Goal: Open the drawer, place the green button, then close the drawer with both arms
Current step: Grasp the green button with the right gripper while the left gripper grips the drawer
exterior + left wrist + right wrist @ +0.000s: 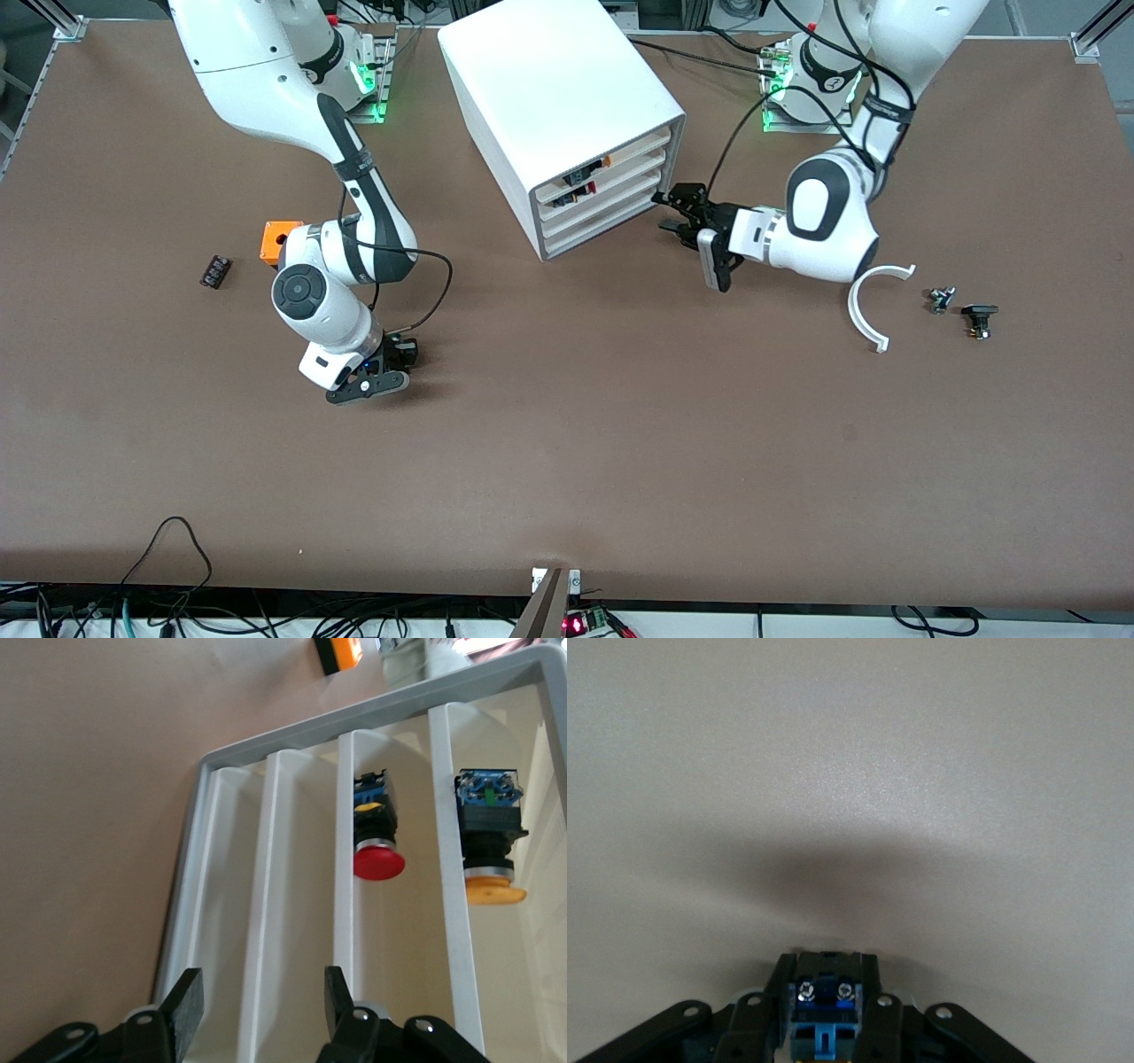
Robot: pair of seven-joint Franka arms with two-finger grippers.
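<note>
Between right tool (824, 1010) fingers, button (824, 1014) half-hidden.

Two robot arms are counted, each with one gripper: left gripper (671, 211), right gripper (390, 363). One white cabinet (549, 97) is seen, with four stacked drawers showing at its open face. Two push buttons lie in the upper drawers: one red-capped (378, 861), one orange-capped (495, 890). One button (824, 1005) with a blue body is seen between the right gripper's fingers. One orange box (279, 241), one dark striped block (215, 271), one white curved piece (871, 301), and two small dark parts (961, 310) are counted on the table.
</note>
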